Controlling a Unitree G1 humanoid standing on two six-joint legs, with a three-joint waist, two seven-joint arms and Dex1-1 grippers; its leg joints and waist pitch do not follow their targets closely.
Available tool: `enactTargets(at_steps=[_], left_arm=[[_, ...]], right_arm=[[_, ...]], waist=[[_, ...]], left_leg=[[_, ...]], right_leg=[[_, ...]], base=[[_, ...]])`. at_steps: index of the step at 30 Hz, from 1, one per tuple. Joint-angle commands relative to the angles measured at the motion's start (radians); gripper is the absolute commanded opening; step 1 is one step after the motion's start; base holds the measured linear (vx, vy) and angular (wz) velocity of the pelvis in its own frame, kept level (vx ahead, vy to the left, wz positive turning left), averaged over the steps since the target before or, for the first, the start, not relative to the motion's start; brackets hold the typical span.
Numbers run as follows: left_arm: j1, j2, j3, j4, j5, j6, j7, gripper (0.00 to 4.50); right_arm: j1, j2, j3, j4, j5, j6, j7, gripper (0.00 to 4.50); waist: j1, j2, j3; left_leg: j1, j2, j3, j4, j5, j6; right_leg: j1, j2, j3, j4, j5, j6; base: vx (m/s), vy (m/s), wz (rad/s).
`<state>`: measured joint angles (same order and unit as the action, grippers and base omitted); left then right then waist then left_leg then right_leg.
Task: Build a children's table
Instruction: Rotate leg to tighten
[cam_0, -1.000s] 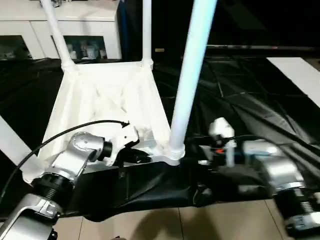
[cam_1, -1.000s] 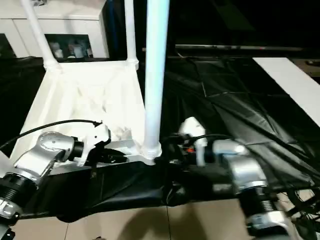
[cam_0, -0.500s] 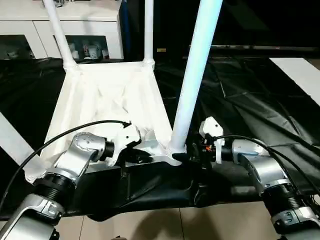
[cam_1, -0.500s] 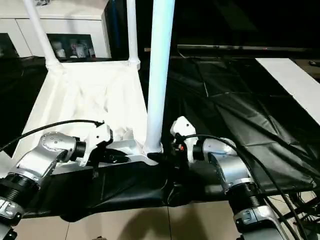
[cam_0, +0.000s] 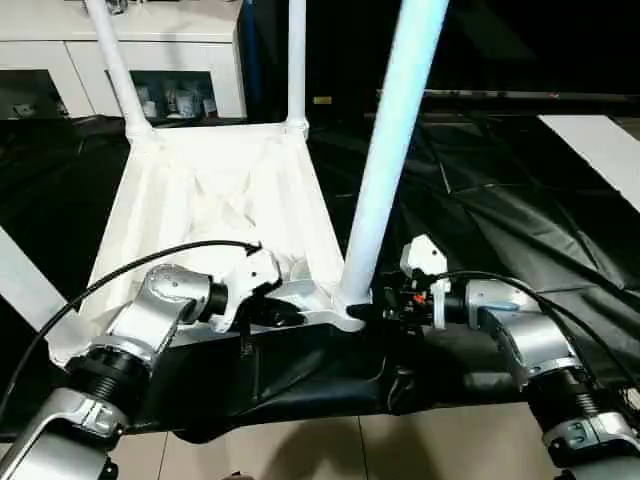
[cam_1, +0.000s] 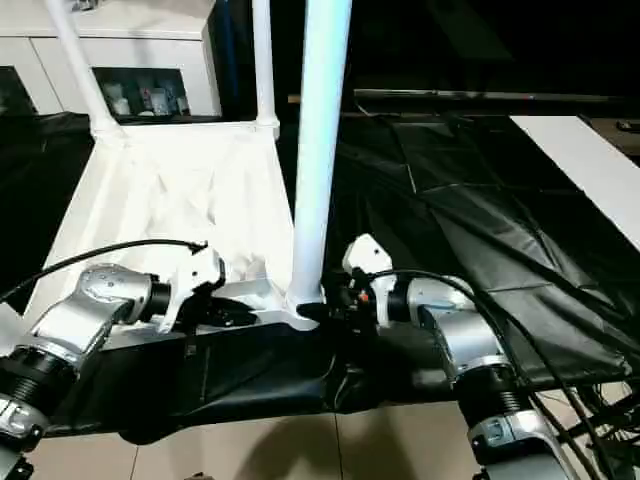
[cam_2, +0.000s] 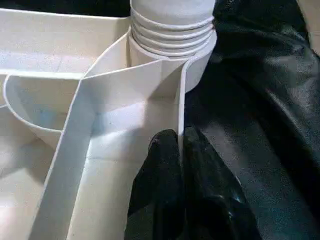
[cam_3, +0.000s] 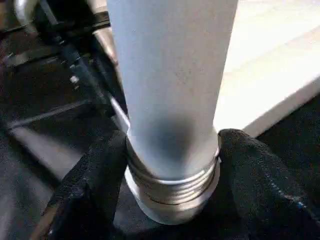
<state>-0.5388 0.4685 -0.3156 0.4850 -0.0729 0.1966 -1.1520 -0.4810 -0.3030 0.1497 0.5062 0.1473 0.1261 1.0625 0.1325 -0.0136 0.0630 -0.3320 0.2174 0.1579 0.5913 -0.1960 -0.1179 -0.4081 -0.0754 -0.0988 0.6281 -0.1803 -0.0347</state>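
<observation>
Tabletop (cam_0: 215, 215) lies upside down on black sheet (cam_0: 480, 200), ribbed underside up. My left claw (cam_2: 180, 150) pinched tight on thin rim wall at near edge, just beside corner socket. Near leg (cam_3: 170, 90) stands upright in that socket, threaded base showing. My right claw (cam_3: 170, 165) straddles leg base, fingers (cam_3: 255, 170) either side, touching or nearly so; cannot tell if gripping. Two far legs (cam_0: 296, 60) stand in back corners.

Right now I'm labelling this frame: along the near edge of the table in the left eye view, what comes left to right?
Left gripper pinching the tabletop rim → near-right leg in its corner socket → right gripper at that leg's base.
</observation>
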Motion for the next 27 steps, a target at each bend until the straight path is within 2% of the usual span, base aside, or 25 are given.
enactTargets(at_steps=[1, 2, 3, 4, 5, 6, 7, 8, 9, 10, 11, 15, 16, 18, 20, 21, 22, 24, 25, 27], left_arm=[[-0.013, -0.052, 0.018, 0.047, 0.026, 0.021, 0.111, 0.0], [-0.013, -0.052, 0.018, 0.047, 0.026, 0.021, 0.111, 0.0], [-0.049, -0.112, 0.026, 0.094, 0.053, 0.039, 0.232, 0.0], [-0.058, -0.129, 0.027, 0.106, 0.061, 0.044, 0.263, 0.0], [-0.066, -0.142, 0.028, 0.116, 0.066, 0.047, 0.288, 0.0], [-0.091, -0.191, 0.035, 0.152, 0.075, 0.058, 0.364, 0.0], [-0.102, -0.214, 0.039, 0.165, 0.078, 0.064, 0.401, 0.0], [-0.114, -0.239, 0.043, 0.181, 0.085, 0.067, 0.445, 0.0], [-0.121, -0.252, 0.043, 0.189, 0.089, 0.069, 0.467, 0.0], [-0.141, -0.302, 0.043, 0.218, 0.107, 0.068, 0.539, 0.0], [-0.145, -0.314, 0.042, 0.225, 0.112, 0.066, 0.554, 0.0], [-0.159, -0.335, 0.031, 0.248, 0.132, 0.049, 0.562, 0.0], [-0.166, -0.339, 0.031, 0.26, 0.135, 0.044, 0.558, 0.0], [-0.166, -0.325, 0.031, 0.259, 0.129, 0.034, 0.525, 0.0], [-0.164, -0.313, 0.032, 0.259, 0.129, 0.026, 0.506, 0.0], [-0.161, -0.304, 0.034, 0.258, 0.126, 0.016, 0.49, 0.0], [-0.153, -0.287, 0.037, 0.246, 0.117, 0.013, 0.454, 0.0], [-0.141, -0.263, 0.04, 0.23, 0.107, 0.0, 0.402, 0.0], [-0.132, -0.246, 0.04, 0.217, 0.099, 0.002, 0.367, 0.0], [-0.104, -0.204, 0.036, 0.179, 0.075, -0.001, 0.268, 0.0]], right_arm=[[-0.016, 0.058, -0.028, 0.064, -0.027, 0.004, -0.158, 2.71], [-0.016, 0.058, -0.028, 0.064, -0.027, 0.004, -0.158, 2.7], [-0.02, 0.109, -0.051, 0.121, -0.046, 0.003, -0.298, 2.69], [-0.022, 0.121, -0.056, 0.134, -0.051, 0.004, -0.333, 2.68], [-0.024, 0.132, -0.06, 0.144, -0.054, 0.004, -0.361, 2.67], [-0.032, 0.168, -0.07, 0.177, -0.064, -0.004, -0.448, 2.67], [-0.038, 0.183, -0.071, 0.19, -0.068, -0.013, -0.479, 2.67], [-0.046, 0.2, -0.069, 0.207, -0.077, -0.021, -0.521, 2.67], [-0.052, 0.209, -0.066, 0.218, -0.086, -0.022, -0.545, 2.67], [-0.078, 0.244, -0.054, 0.257, -0.119, -0.025, -0.627, 2.67], [-0.086, 0.254, -0.05, 0.267, -0.126, -0.027, -0.643, 2.67], [-0.11, 0.293, -0.05, 0.282, -0.116, -0.056, -0.626, 2.67], [-0.117, 0.304, -0.057, 0.285, -0.105, -0.082, -0.611, 3.01], [-0.122, 0.296, -0.064, 0.274, -0.09, -0.111, -0.573, 3.36], [-0.127, 0.282, -0.064, 0.271, -0.079, -0.12, -0.548, 3.43], [-0.13, 0.269, -0.063, 0.268, -0.075, -0.126, -0.529, 3.73], [-0.13, 0.243, -0.062, 0.254, -0.064, -0.128, -0.482, 3.81], [-0.128, 0.206, -0.063, 0.233, -0.049, -0.128, -0.411, 3.82], [-0.124, 0.178, -0.058, 0.216, -0.043, -0.118, -0.358, 4.0], [-0.109, 0.105, -0.036, 0.177, -0.043, -0.097, -0.241, 4.16]], waist=[[-0.004, 0.001, -0.066], [-0.005, 0.002, -0.064], [-0.01, -0.001, -0.065], [-0.013, 0.002, -0.063], [-0.019, 0.0, -0.063], [-0.022, 0.001, -0.064], [-0.019, 0.007, -0.063], [-0.021, 0.002, -0.064], [-0.021, 0.004, -0.067], [-0.021, 0.006, -0.068], [-0.022, 0.007, -0.07], [-0.02, 0.012, -0.077], [-0.02, 0.012, -0.079], [-0.019, 0.011, -0.08], [-0.02, 0.012, -0.077], [-0.02, 0.006, -0.077], [-0.019, 0.01, -0.077], [-0.019, 0.009, -0.075], [-0.021, 0.002, -0.075], [-0.019, 0.006, -0.076]], left_leg=[[-0.013, 0.007, 0.006, -0.073, -0.198, 0.02], [-0.011, 0.006, 0.006, -0.074, -0.208, 0.015], [-0.012, 0.004, 0.004, -0.074, -0.216, 0.01], [-0.005, 0.002, 0.005, -0.072, -0.221, 0.005], [-0.006, -0.001, 0.004, -0.072, -0.226, 0.004], [-0.011, -0.001, 0.004, -0.072, -0.218, 0.004], [-0.003, -0.001, 0.004, -0.071, -0.229, 0.007], [-0.003, -0.002, 0.003, -0.071, -0.232, 0.011], [-0.01, -0.002, 0.0, -0.073, -0.22, 0.015], [-0.011, -0.002, 0.001, -0.073, -0.21, 0.022], [-0.011, -0.002, 0.001, -0.073, -0.202, 0.022], [-0.015, 0.0, 0.002, -0.072, -0.179, 0.039], [-0.016, -0.001, 0.004, -0.072, -0.167, 0.046], [-0.018, -0.001, 0.004, -0.072, -0.154, 0.052], [-0.018, -0.001, 0.004, -0.073, -0.164, 0.057], [-0.017, -0.001, 0.005, -0.074, -0.173, 0.058], [-0.016, 0.0, 0.004, -0.074, -0.178, 0.057], [-0.018, 0.001, 0.004, -0.074, -0.188, 0.065], [-0.02, 0.001, 0.004, -0.075, -0.187, 0.068], [-0.02, 0.004, 0.003, -0.074, -0.177, 0.073]], right_leg=[[0.059, -0.068, 0.055, -0.094, -0.347, -0.135], [0.057, -0.068, 0.054, -0.099, -0.373, -0.127], [0.061, -0.069, 0.052, -0.102, -0.415, -0.106], [0.052, -0.069, 0.05, -0.11, -0.445, -0.099], [0.053, -0.068, 0.049, -0.113, -0.474, -0.087], [0.057, -0.069, 0.049, -0.113, -0.477, -0.082], [0.049, -0.069, 0.049, -0.12, -0.491, -0.072], [0.049, -0.069, 0.049, -0.121, -0.493, -0.07], [0.057, -0.07, 0.048, -0.118, -0.481, -0.068], [0.055, -0.068, 0.05, -0.116, -0.454, -0.072], [0.053, -0.066, 0.05, -0.113, -0.43, -0.081], [0.059, -0.067, 0.054, -0.103, -0.336, -0.106], [0.06, -0.066, 0.055, -0.1, -0.297, -0.119], [0.064, -0.067, 0.055, -0.096, -0.266, -0.132], [0.064, -0.067, 0.054, -0.099, -0.273, -0.136], [0.064, -0.068, 0.053, -0.101, -0.296, -0.131], [0.063, -0.069, 0.053, -0.102, -0.315, -0.128], [0.064, -0.069, 0.053, -0.105, -0.328, -0.125], [0.066, -0.069, 0.053, -0.105, -0.331, -0.121], [0.066, -0.07, 0.054, -0.1, -0.316, -0.125]], base=[[0.0, 0.0, 0.0], [0.0, 0.0, 0.0], [0.0, 0.0, 0.0], [0.0, 0.0, 0.0], [0.0, 0.0, 0.0], [0.0, 0.0, 0.0], [0.0, 0.0, 0.0], [0.0, 0.0, 0.0], [0.0, 0.0, 0.0], [0.0, 0.0, 0.0], [0.0, 0.0, 0.0], [0.0, 0.0, 0.0], [0.0, 0.0, 0.0], [0.0, 0.0, 0.0], [0.0, 0.0, 0.0], [0.0, 0.0, 0.0], [0.0, 0.0, 0.0], [0.0, 0.0, 0.0], [0.0, 0.0, 0.0], [0.0, 0.0, 0.0]])
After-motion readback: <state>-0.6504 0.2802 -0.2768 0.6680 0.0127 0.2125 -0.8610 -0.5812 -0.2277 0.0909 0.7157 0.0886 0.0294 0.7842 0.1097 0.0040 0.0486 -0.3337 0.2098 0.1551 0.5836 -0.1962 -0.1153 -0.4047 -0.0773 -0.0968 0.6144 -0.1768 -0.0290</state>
